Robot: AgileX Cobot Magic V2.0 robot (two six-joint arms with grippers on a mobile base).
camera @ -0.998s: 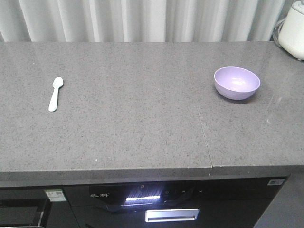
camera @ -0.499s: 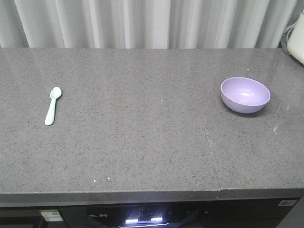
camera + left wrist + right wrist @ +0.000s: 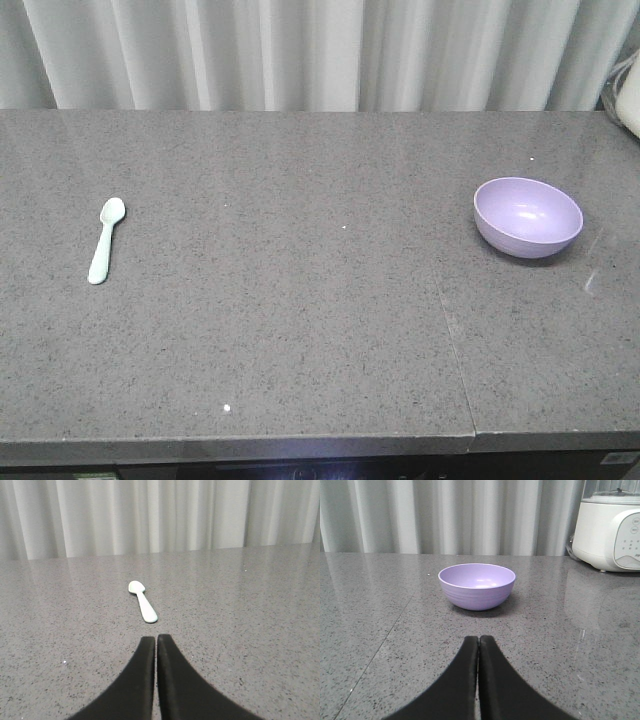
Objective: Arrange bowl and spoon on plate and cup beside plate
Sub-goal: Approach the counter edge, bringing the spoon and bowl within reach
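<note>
Since a second ago our front view has shifted: the small pale mint-green plastic spoon (image 3: pixel 105 241) and the round, deep lavender-purple plastic bowl (image 3: pixel 527 217) both sit lower in the frame than before. The dark cabinet front (image 3: pixel 330 468) under the table edge has shrunk to a thin strip. As far as we can tell, neither thing has changed its place on the speckled grey stone table (image 3: pixel 300 340).

We see the spoon lying flat on the left part of the table, its scoop end toward the pale pleated curtain (image 3: pixel 300 55) and its handle toward the front edge. The bowl stands upright on the right part, to the right of a thin seam (image 3: pixel 450 330) in the table top and well apart from the spoon.

Our left claw (image 3: pixel 156 642) is clenched, its two black fingers pressed together with nothing between them. The spoon lies ahead of it, a little to the left, not touching.

Our right claw (image 3: pixel 479 642) is likewise clenched and empty, with the bowl straight ahead and apart from it. A white kitchen appliance (image 3: pixel 610 527) stands at the far right by the curtain.
</note>
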